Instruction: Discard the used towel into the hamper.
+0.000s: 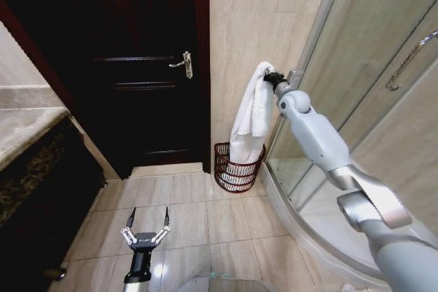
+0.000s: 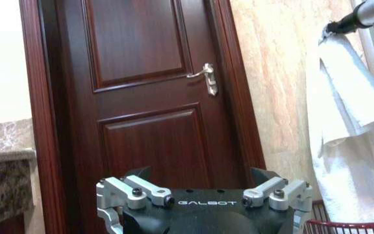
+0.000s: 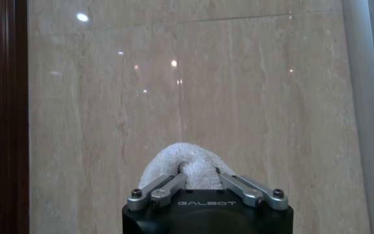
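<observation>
A white towel (image 1: pixel 250 117) hangs in front of the beige wall, pinched at its top by my right gripper (image 1: pixel 267 76), which is shut on it. The towel's lower end reaches down into the hamper (image 1: pixel 237 171), a dark red-brown wire basket on the floor against the wall. In the right wrist view the towel (image 3: pixel 183 161) bulges between the closed fingers (image 3: pixel 164 187). From the left wrist view the towel (image 2: pixel 349 122) hangs over the hamper rim (image 2: pixel 352 225). My left gripper (image 1: pixel 146 223) is low over the floor tiles, open and holding nothing.
A dark wooden door (image 1: pixel 137 66) with a metal handle (image 1: pixel 183 63) stands left of the hamper. A glass shower enclosure (image 1: pixel 383 80) with a curved base is on the right. A stone counter (image 1: pixel 27 128) juts in at the left.
</observation>
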